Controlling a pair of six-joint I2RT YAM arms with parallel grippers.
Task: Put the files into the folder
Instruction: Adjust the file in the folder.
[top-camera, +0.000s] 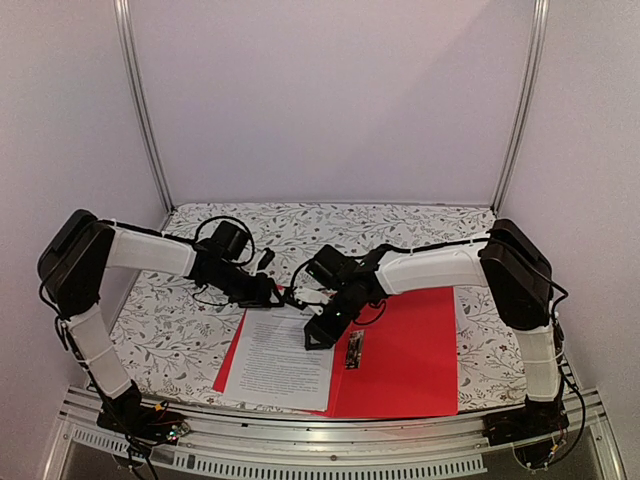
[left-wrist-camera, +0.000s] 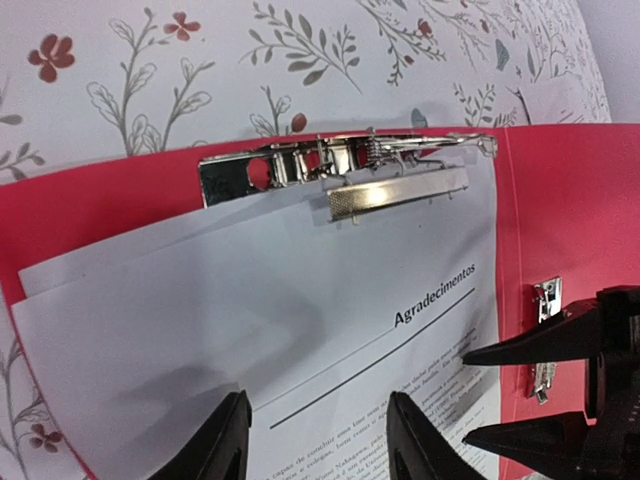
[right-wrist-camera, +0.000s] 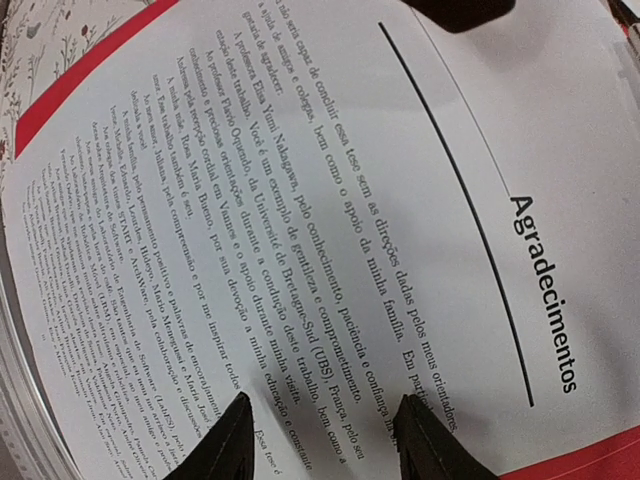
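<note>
Right claw (right-wrist-camera: 325, 400): fingers apart, nothing between them, hovering over the printed body of the top sheet; contact with the paper cannot be judged. Files (top-camera: 280, 360): white sheets, lying on the left half of the folder (top-camera: 410, 350), which lies opened flat on the desk (top-camera: 200, 320) at its near edge. Legible: bold heading "Agradecimentos" above a long black rule. The body text below is small print, partly readable, e.g. "Bretagne-Sud (UBS)". No writing can be read on the folder itself. Left claw (left-wrist-camera: 320, 400): also spread, holding nothing, over the upper part of the top sheet, just below the rule. From the left wrist camera the right claw's two dark fingers come in from the right over the red spine area, their tips at the sheet's right edge, close beside the heading. Just past them a small metal fitting (left-wrist-camera: 543, 300) sits on the red plastic beside the paper edge. Farther on, a large metal lever clip (left-wrist-camera: 340, 170) lies across the top edge of the sheets. Counts: one folder, two metal fittings, two claws. At least two sheets, since a second edge shows offset under the top one; exact number not determinable. Beyond the folder is the floral desk cover.
</note>
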